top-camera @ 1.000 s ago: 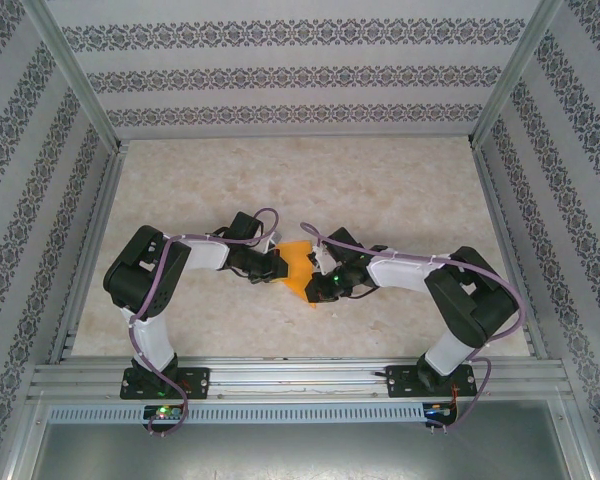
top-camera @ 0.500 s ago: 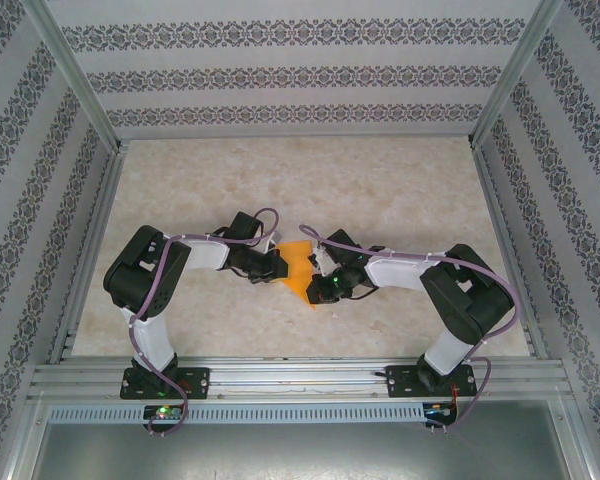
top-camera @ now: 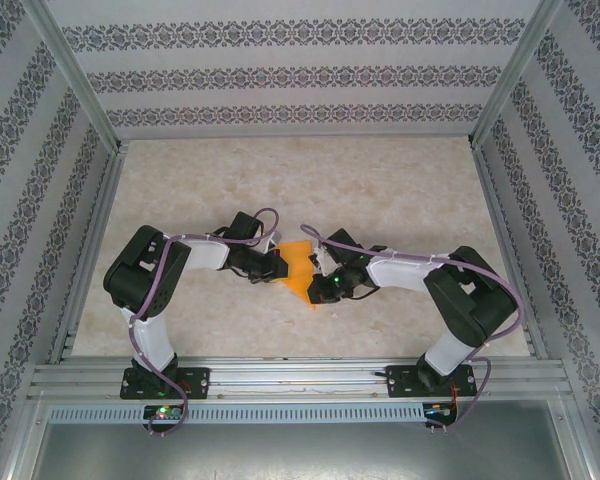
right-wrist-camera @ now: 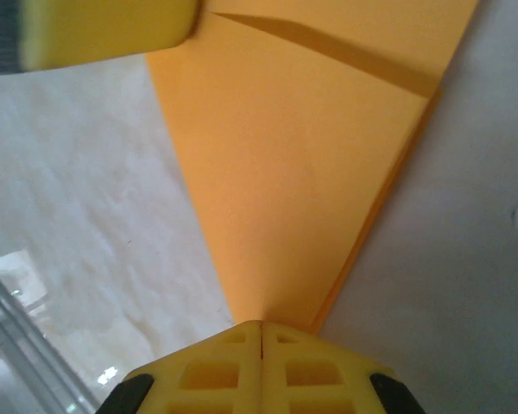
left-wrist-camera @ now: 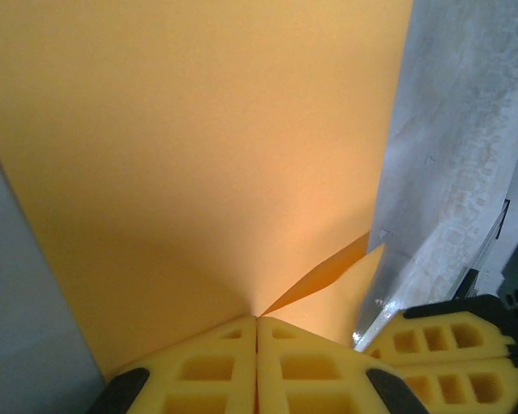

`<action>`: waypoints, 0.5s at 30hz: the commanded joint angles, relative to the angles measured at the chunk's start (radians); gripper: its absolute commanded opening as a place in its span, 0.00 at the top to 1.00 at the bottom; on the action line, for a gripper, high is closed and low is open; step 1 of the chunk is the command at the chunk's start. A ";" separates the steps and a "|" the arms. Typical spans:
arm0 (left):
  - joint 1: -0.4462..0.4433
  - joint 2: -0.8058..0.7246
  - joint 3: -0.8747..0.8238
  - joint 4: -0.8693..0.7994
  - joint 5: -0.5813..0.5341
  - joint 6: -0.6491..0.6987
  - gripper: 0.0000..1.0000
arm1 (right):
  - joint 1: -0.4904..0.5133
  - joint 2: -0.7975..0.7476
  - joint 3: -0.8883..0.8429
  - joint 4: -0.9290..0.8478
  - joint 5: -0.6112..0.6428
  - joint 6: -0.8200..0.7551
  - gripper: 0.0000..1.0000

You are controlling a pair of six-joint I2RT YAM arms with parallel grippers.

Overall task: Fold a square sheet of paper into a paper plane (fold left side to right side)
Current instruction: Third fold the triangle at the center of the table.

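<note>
The square sheet of paper (top-camera: pixel 298 262), bright orange, is folded into a pointed wedge between my two grippers at the table's middle. My left gripper (top-camera: pixel 280 266) is shut on its left edge. In the left wrist view the paper (left-wrist-camera: pixel 198 155) spreads out from the closed left gripper (left-wrist-camera: pixel 256 321), and a folded flap opens to the right. My right gripper (top-camera: pixel 318 283) is shut on the wedge's narrow near tip. In the right wrist view the layered paper (right-wrist-camera: pixel 302 155) runs into the closed right gripper (right-wrist-camera: pixel 261 326). The other arm's yellow fingers (right-wrist-camera: pixel 104 30) sit at the paper's left edge.
The marble-patterned table (top-camera: pixel 310 170) stretches out behind the arms. Patterned walls and aluminium posts enclose it on three sides. An aluminium rail (top-camera: pixel 300 378) carries both arm bases along the near edge. The right gripper's fingers (left-wrist-camera: pixel 449 345) sit close beside the left ones.
</note>
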 commanded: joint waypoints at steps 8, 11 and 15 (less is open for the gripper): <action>-0.011 0.053 -0.008 -0.095 -0.118 0.044 0.91 | 0.060 -0.019 0.054 -0.023 -0.024 -0.004 0.94; -0.012 0.054 -0.007 -0.096 -0.118 0.045 0.91 | 0.072 0.018 0.073 -0.024 -0.003 -0.006 0.93; -0.011 0.054 -0.003 -0.100 -0.117 0.048 0.91 | 0.075 0.049 0.094 -0.038 0.027 -0.008 0.93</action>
